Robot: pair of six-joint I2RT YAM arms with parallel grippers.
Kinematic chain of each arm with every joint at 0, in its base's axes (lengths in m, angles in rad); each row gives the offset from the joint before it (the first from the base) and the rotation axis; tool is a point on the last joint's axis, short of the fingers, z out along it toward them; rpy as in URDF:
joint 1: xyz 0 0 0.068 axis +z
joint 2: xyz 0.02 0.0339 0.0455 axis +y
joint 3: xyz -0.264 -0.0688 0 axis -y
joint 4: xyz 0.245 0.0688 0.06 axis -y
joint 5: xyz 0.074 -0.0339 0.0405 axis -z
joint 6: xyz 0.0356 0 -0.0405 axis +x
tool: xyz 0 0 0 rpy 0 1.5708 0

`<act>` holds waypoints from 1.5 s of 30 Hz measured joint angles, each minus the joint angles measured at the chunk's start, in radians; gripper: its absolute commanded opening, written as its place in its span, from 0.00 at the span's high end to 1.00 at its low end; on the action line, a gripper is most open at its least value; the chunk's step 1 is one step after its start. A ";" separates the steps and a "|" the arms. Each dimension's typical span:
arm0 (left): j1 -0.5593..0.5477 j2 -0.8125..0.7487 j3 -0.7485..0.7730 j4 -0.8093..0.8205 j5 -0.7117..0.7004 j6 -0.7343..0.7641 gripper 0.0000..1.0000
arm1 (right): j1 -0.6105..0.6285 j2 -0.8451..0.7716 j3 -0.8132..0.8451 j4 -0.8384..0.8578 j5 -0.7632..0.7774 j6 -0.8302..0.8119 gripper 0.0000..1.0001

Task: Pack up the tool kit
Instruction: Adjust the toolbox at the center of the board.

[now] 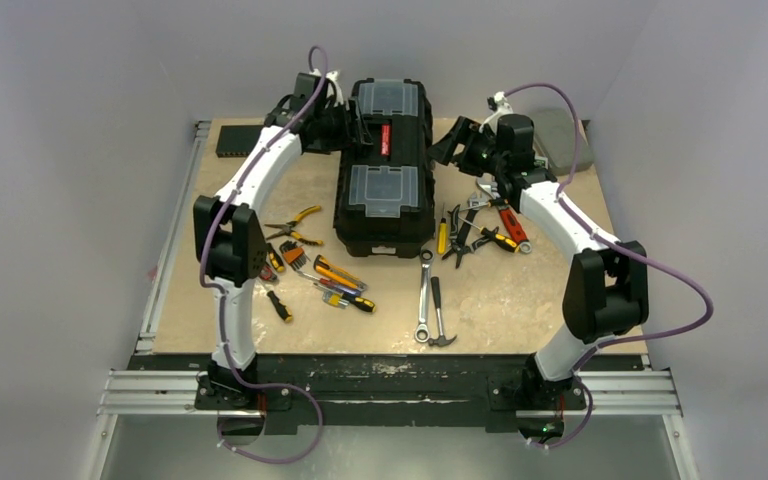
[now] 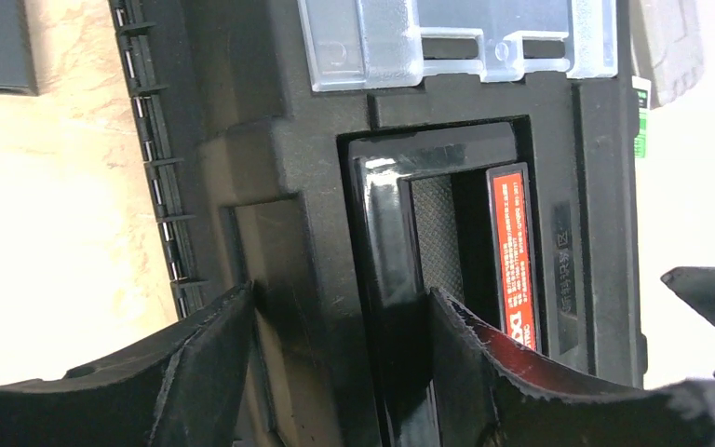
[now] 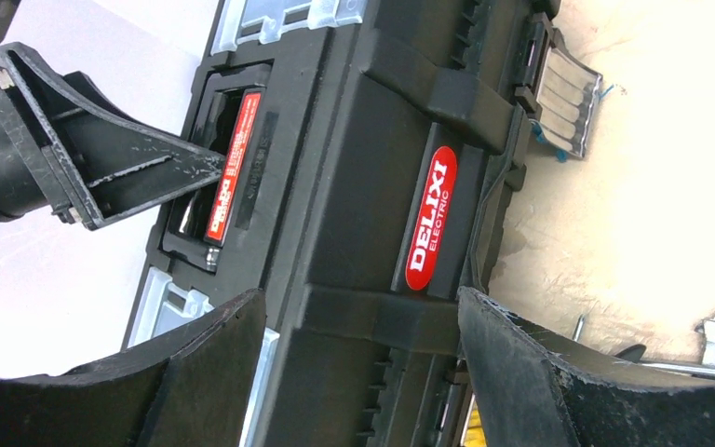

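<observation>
The large black plastic toolbox [image 1: 385, 222] sits mid-surface [image 1: 530, 295], its red-labelled handle [image 2: 512, 251] lying in its recess. The left end effector [image 2: 340, 298] has its fingers apart, astride the handle's edge. The right end effector [image 3: 361, 296] is spread wide at the toolbox's side. Yellow-handled pliers [image 1: 295, 215] and orange screwdrivers [image 1: 340, 275] crowd the left flank. A steel wrench [image 1: 424, 295] and hammer [image 1: 438, 315] lie in front.

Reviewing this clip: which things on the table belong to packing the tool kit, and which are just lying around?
Part of the job:
toolbox
pliers
screwdrivers
wrench
hammer

Just lying about:
flat black box, far left corner
grey case, far right, partly behind the right arm
</observation>
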 measured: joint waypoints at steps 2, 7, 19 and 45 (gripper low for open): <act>0.008 -0.010 -0.033 0.039 0.035 -0.010 0.62 | 0.000 0.007 0.003 -0.002 -0.003 0.005 0.26; 0.039 -0.062 -0.151 0.150 0.095 -0.045 0.69 | 0.000 0.038 0.003 0.006 -0.038 0.038 0.25; 0.092 -0.157 -0.353 0.330 0.177 -0.097 0.71 | -0.001 0.053 -0.029 0.083 -0.140 0.114 0.26; 0.118 -0.363 -0.655 0.526 0.372 -0.276 0.79 | -0.070 0.008 -0.148 0.144 -0.216 0.178 0.29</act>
